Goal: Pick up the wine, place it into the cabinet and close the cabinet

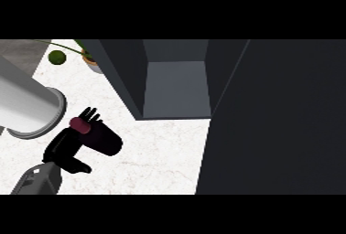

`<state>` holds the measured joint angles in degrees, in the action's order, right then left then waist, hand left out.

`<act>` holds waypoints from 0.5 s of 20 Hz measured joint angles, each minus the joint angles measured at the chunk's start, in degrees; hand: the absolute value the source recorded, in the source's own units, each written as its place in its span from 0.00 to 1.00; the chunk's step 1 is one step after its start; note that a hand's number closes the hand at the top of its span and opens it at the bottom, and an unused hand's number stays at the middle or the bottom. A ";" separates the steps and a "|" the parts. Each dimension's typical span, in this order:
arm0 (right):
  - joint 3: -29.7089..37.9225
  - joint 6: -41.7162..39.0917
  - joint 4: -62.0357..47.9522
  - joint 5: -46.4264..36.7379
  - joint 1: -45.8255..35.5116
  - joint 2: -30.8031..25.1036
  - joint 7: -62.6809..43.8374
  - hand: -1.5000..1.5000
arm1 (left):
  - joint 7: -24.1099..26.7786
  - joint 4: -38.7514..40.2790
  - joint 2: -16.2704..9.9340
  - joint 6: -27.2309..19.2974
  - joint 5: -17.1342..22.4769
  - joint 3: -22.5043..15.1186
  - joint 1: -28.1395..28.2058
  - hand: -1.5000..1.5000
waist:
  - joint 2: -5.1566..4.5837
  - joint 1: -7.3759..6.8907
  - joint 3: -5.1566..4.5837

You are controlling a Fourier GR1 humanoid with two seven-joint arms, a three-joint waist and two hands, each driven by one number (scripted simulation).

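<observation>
At lower left of head view, left hand (67,145) w/ grey forearm comes in from bottom edge, fingers straight and open beside the wine bottle (101,139); bottle dark, standing upright, maroon cap end toward upper left, on white marble counter (155,155). Cabinet (177,87) stands open at centre, grey interior visible, its dark door (277,119) filling right side. Wine is left of cabinet opening, apart from it. Grey cylinder (27,107) at far left; potted plant (86,57) at top left. Right hand not visible.
</observation>
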<state>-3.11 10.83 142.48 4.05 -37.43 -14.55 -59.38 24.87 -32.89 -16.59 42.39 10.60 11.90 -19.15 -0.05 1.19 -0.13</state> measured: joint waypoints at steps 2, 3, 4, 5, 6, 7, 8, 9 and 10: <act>-0.28 0.24 -0.12 -0.14 -0.41 0.07 -0.10 0.00 | 0.66 2.08 -0.31 0.17 -0.43 -0.11 -0.87 0.00 | -0.02 0.07 -0.02; -0.27 0.35 -0.08 -0.15 -0.51 0.05 -0.19 0.00 | 0.97 3.00 -0.54 0.23 -0.57 -0.10 -1.46 0.00 | -0.04 0.23 -0.04; -0.40 0.41 -0.17 -0.19 -0.48 0.12 -0.15 0.00 | 1.20 3.58 -0.30 -0.14 -0.91 -0.31 -2.29 0.00 | -0.04 0.23 -0.04; -0.21 0.42 -0.30 -0.17 -0.30 0.23 0.10 0.00 | 1.90 4.40 0.11 -0.45 -1.44 -0.66 -2.62 0.00 | -0.10 0.26 -0.04; 0.15 0.38 -0.31 -0.08 -0.53 0.12 0.10 0.00 | 2.21 5.17 0.15 -0.68 -1.73 -0.78 -3.25 0.00 | -0.12 0.32 -0.04; 0.27 0.37 -0.31 -0.04 -0.15 0.16 0.23 0.00 | 2.55 5.44 0.35 -0.77 -2.00 -1.05 -3.49 0.00 | -0.10 0.27 -0.03; 0.35 0.34 -0.25 0.02 -0.20 0.04 0.15 0.00 | 3.30 5.88 0.57 -1.06 -2.36 -1.28 -3.53 0.00 | -0.11 0.36 -0.04; -0.21 0.48 -0.22 -0.04 -0.18 0.24 0.11 0.00 | 3.41 6.17 0.47 -1.08 -2.52 -1.43 -3.95 0.00 | -0.08 0.35 -0.04; -0.24 0.42 -0.24 -0.05 0.71 0.36 0.44 0.00 | 4.22 6.26 1.11 -1.75 -3.04 -1.86 -3.82 0.00 | -0.09 0.26 -0.03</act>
<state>-3.35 11.25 142.24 4.00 -36.72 -14.19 -58.94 29.09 -26.63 -15.48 40.64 7.55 10.04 -22.97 -0.13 1.45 -0.15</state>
